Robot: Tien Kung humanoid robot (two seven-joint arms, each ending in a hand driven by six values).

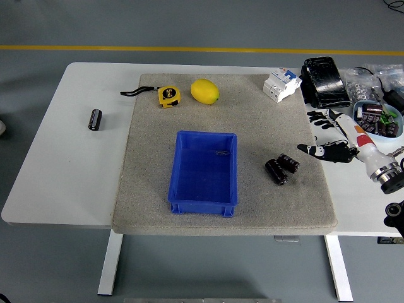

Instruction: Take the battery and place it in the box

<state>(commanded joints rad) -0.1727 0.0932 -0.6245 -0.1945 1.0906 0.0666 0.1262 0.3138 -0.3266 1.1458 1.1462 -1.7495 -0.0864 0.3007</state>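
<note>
The right robot hand [329, 150] hovers released, fingers spread, just right of two batteries [281, 168] on the mat [151, 164]; open mat separates them from the blue box [203, 173].

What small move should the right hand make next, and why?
Probably a short reach left toward the two black batteries on the grey mat. The right hand is open just beside them, holding nothing, and the blue box holds no battery yet.
</note>
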